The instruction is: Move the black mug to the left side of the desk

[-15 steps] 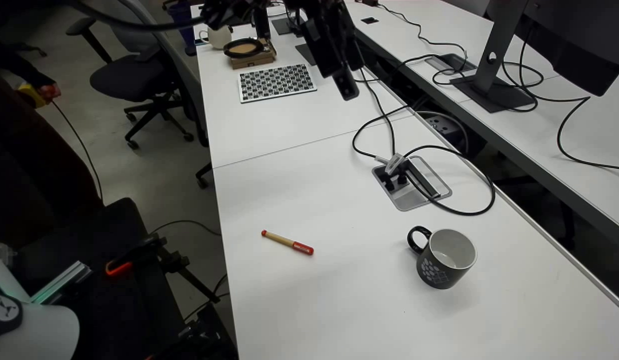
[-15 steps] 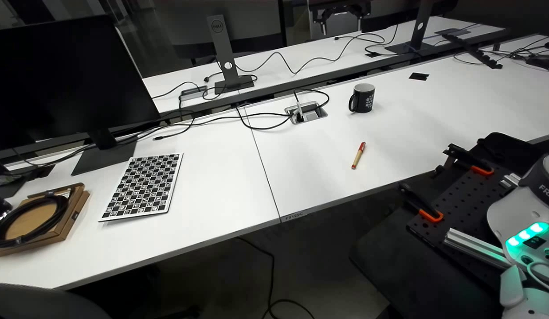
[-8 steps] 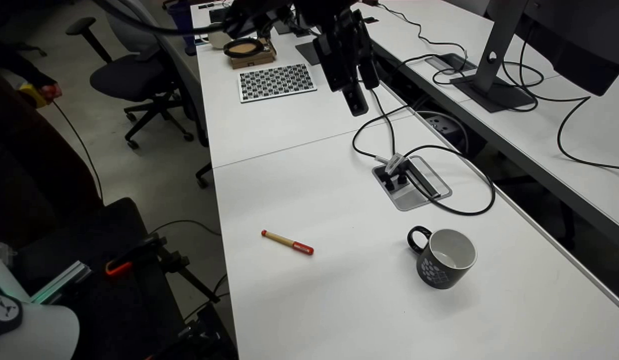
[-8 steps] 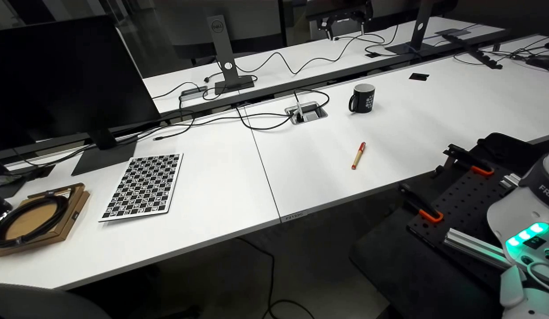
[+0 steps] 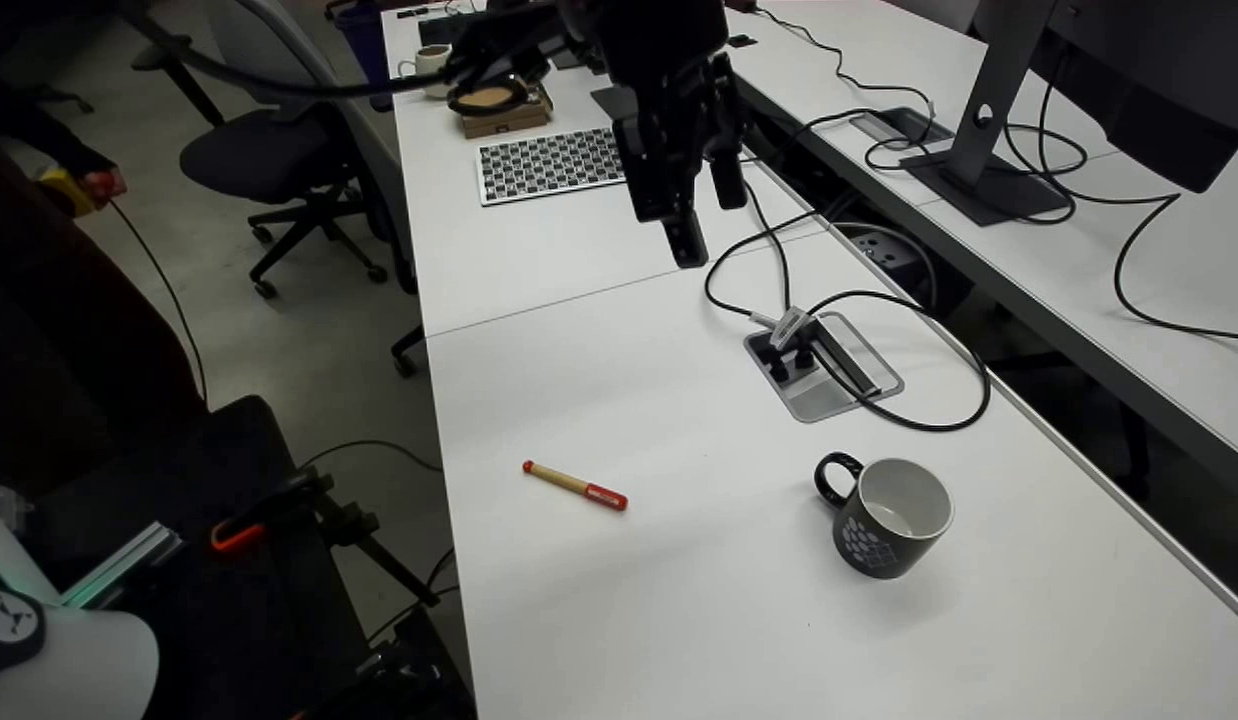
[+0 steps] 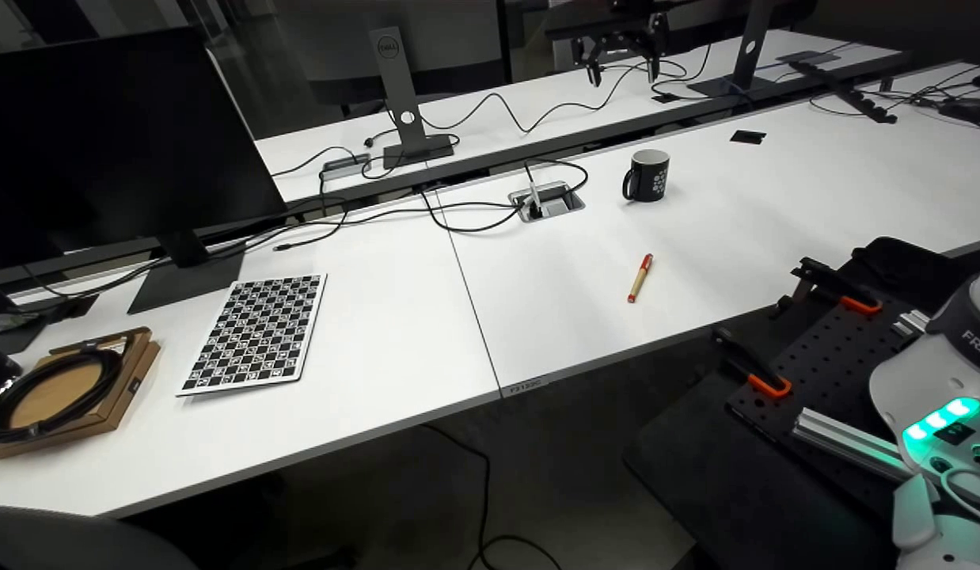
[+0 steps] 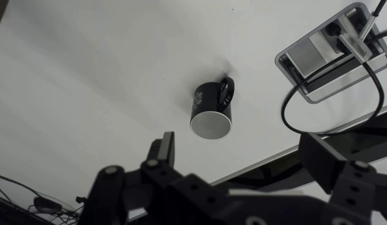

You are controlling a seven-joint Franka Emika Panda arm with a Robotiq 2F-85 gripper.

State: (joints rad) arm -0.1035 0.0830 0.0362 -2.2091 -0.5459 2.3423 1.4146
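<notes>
The round black mug (image 5: 884,520) with a pale grey interior stands upright on the long white desk (image 5: 599,620), near a rectangular silver cable-port box (image 7: 306,57) and a looped black cable (image 7: 381,93); a slim red-and-tan marker (image 5: 576,485) lies well apart. The black metal gripper (image 5: 710,232), fingers spread wide, hides one edge of a flat black-and-white checkered board (image 5: 549,165) in an exterior view, the gripper's upper part cut off.
</notes>
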